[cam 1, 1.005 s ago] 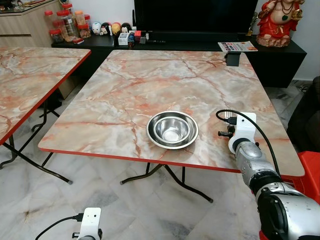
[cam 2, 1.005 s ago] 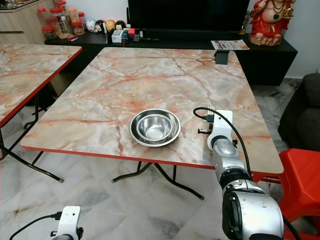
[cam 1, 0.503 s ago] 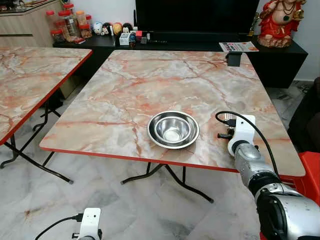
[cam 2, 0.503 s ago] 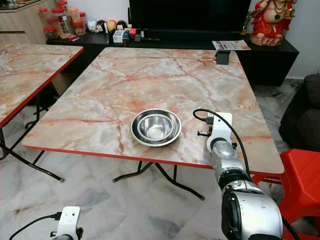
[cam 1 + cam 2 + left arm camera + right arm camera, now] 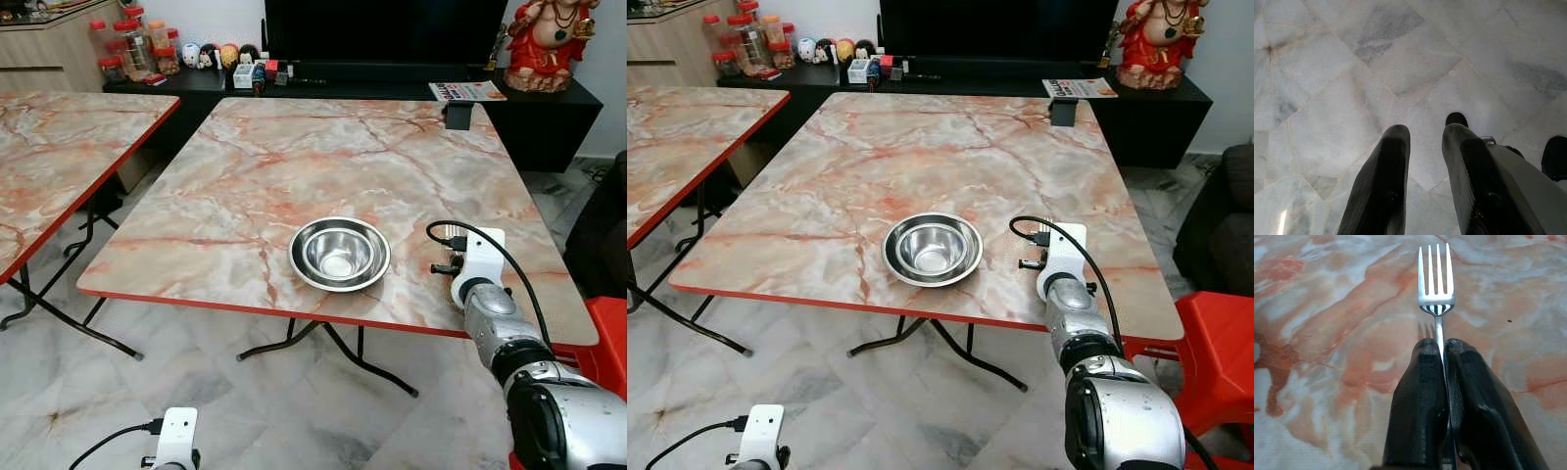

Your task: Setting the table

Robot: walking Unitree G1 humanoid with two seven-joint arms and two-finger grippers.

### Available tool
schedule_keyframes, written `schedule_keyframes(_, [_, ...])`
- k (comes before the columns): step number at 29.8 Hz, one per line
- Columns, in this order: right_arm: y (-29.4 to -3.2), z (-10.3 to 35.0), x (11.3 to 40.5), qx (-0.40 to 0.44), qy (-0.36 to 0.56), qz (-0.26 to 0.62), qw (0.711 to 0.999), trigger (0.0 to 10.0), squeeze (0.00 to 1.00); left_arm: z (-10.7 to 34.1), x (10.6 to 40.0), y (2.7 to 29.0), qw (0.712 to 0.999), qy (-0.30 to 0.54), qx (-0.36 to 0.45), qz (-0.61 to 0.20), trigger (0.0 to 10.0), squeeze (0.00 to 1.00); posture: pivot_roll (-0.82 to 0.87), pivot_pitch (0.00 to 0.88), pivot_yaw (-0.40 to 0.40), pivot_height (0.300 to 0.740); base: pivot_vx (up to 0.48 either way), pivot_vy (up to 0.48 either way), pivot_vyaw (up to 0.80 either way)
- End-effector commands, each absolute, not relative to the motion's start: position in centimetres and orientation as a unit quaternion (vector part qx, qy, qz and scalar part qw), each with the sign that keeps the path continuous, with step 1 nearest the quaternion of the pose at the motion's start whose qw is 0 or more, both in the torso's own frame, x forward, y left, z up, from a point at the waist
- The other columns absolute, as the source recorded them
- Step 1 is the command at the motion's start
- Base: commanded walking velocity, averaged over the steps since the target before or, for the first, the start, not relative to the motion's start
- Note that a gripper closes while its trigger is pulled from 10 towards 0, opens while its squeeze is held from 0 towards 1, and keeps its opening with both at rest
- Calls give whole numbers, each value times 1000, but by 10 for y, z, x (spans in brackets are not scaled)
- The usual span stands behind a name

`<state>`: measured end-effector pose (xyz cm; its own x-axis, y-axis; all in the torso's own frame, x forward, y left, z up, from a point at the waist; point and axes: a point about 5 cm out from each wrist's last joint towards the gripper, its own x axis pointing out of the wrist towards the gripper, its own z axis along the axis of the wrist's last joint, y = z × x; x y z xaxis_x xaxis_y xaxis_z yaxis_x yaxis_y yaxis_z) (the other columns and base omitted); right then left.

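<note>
Here, the right gripper (image 5: 1441, 345) pinches the fork (image 5: 1436, 281) by its neck, jaws clenched; stiff, light, slippery steel. Left gripper (image 5: 1422, 132) hangs released.

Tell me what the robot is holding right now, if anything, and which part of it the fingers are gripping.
The right gripper holds a fork, pinched by its handle just below the tines, over the marble table. The left gripper holds nothing.
</note>
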<state>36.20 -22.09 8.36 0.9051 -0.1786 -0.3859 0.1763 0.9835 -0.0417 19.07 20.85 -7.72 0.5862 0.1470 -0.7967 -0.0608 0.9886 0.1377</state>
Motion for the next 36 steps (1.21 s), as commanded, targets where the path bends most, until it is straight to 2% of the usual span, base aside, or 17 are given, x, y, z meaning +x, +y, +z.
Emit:
schedule_keyframes(1, [-225,81,360,-6,205,-97,974,10000,0,-79,187,209,885,460,47,57,10000,0,-50,0,31,740,0,0,0])
schedule_keyframes(6, [-225,80,359,-6,206,-95,974,10000,0,-79,187,210,885,460,48,58,10000,0,-50,0,32,740,0,0,0])
schedule_keyframes(7, [-223,79,359,-4,208,-90,974,10000,914,-79,187,210,885,459,49,58,10000,0,-46,0,29,740,0,0,0])
schedule_keyframes(8, [-222,78,358,-4,209,-88,974,10000,1000,-79,187,210,885,459,49,59,10000,0,-46,0,29,740,0,0,0])
schedule_keyframes(12, [-222,76,358,-7,211,-87,974,10000,1000,-79,187,210,885,459,49,59,10000,0,-46,0,29,740,0,0,0])
schedule_keyframes(13, [-222,76,357,-7,212,-87,973,10000,961,-79,187,210,885,459,50,60,10000,0,-46,0,28,740,0,0,0])
schedule_keyframes(14, [-222,76,357,-8,213,-86,973,10000,714,-79,187,210,885,460,50,60,10000,0,-46,0,28,740,0,0,0])
schedule_keyframes(15, [-222,76,357,-8,213,-86,973,10000,322,-79,187,210,885,459,50,60,10000,0,-46,0,28,740,0,0,0])
schedule_keyframes(16, [-222,76,357,-8,213,-86,973,10000,322,-79,187,210,885,459,50,60,10000,0,-46,0,28,740,0,0,0])
schedule_keyframes(17, [-222,75,357,-9,214,-86,973,10000,0,-79,187,210,885,459,50,60,10000,0,-46,0,27,740,0,0,0])
schedule_keyframes(36, [-227,84,360,-13,175,-102,979,10000,0,-78,190,208,887,456,47,57,10000,0,-48,0,27,740,0,0,0])
